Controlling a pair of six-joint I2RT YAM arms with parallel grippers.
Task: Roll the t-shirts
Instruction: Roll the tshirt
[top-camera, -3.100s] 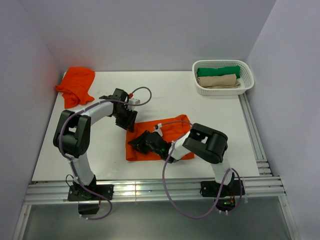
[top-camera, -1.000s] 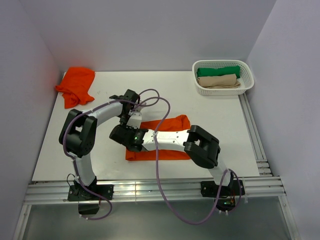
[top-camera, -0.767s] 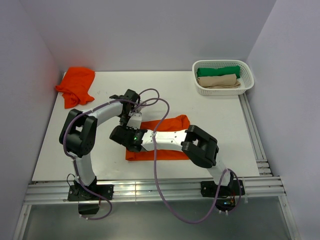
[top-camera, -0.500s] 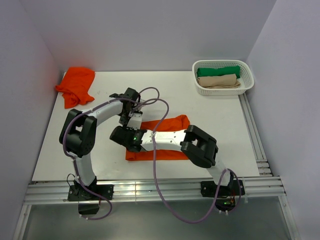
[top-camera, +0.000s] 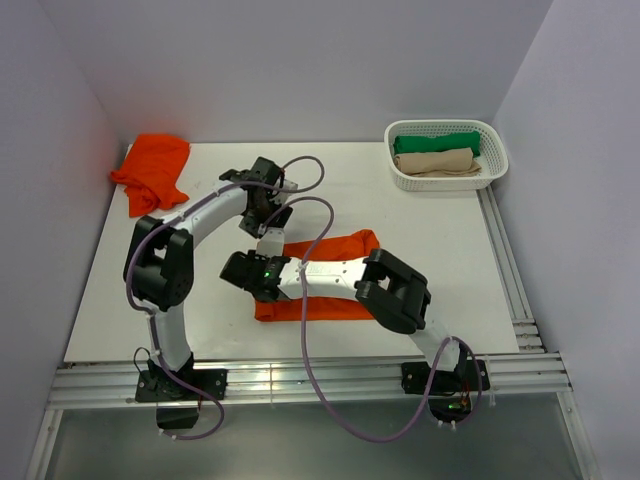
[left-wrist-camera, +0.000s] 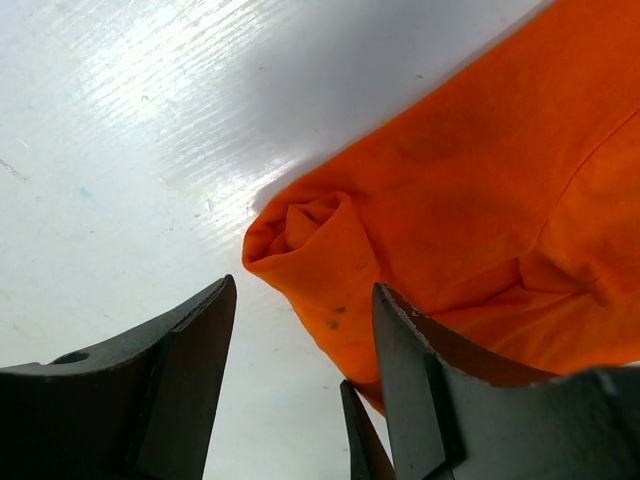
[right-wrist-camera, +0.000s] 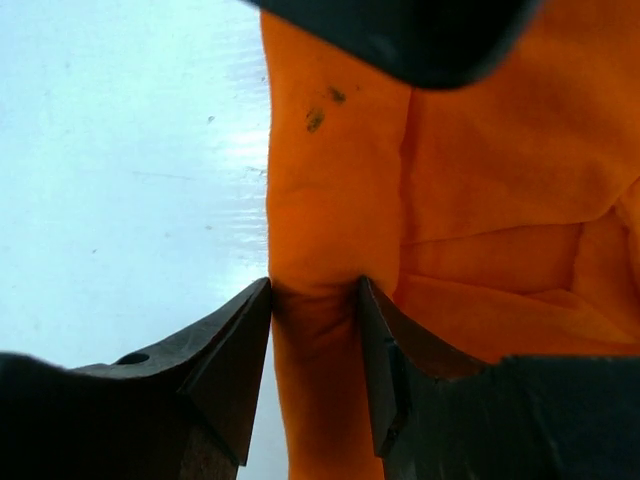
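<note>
A bright orange t-shirt (top-camera: 335, 306) lies folded into a long band on the table's middle, its left end rolled into a small roll (left-wrist-camera: 305, 228). My right gripper (top-camera: 247, 271) is shut on that rolled end (right-wrist-camera: 330, 180), pinching the cloth between both fingers (right-wrist-camera: 314, 300). My left gripper (top-camera: 266, 207) is open and empty, held just above and behind the roll (left-wrist-camera: 303, 290), not touching it. A second orange t-shirt (top-camera: 152, 171) lies crumpled at the back left corner.
A white mesh basket (top-camera: 489, 165) at the back right holds a green and a beige rolled cloth. The right arm's forearm lies across the shirt. Side walls stand close on the left and right. A metal rail runs along the near edge.
My left gripper has let go of the shirt's left end and pulled back toward the far side. My right gripper stays clamped on the rolled end.
</note>
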